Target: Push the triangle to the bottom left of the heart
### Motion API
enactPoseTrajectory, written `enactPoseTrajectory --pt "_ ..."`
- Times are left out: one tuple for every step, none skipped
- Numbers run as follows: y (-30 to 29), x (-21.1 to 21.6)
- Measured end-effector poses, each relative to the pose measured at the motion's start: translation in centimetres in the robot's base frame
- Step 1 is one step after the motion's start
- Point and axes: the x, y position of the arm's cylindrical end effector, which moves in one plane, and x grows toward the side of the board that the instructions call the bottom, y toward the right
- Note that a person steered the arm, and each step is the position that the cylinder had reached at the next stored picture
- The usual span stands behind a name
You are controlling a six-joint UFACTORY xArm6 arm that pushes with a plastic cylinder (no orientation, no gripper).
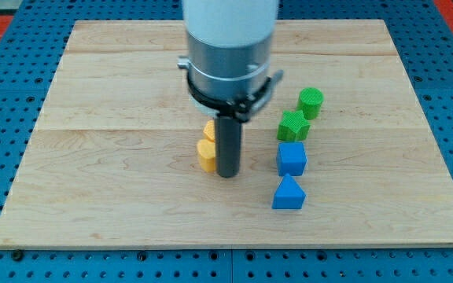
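A pale wooden board [93, 196] made of lengthwise planks with a fine grain fills most of the view, resting on a blue pegboard surface [6, 94] dotted with small holes. Over the board's middle hangs the arm's body [228, 47], a smooth white cylinder above a grey metal collar ringed by a dark clamp, and from it drops the straight dark rod whose lower end, my tip [227, 174], rests on the wood; there is no gripper on this arm, so there is nothing to be apart or together. The blue triangle [288, 193] lies toward the view's bottom right of my tip, near but clearly apart from it, and it is the lowest block on the board. It looks like a solid matte plastic wedge, with a pointed top and a flat front face. Just above it, nearly touching, sits a blue cube [292, 159] of the same finish. Above that stands a green star-like block [293, 126] with a ridged outline, and further up and to the right a green round-edged block [311, 101] whose exact shape I cannot make out. Touching the left side of my tip is a yellow heart-like block [206, 149], partly hidden by the rod.
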Motion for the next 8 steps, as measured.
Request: enactPoseTrajectory --pt "2.5 -2.2" --pt "7.3 -2.3" --pt "8.0 -3.3" --pt "10.3 -3.7" --pt "13.9 -3.3" --pt "16.7 -2.2" --pt "14.4 1.6" --pt "10.6 5.7"
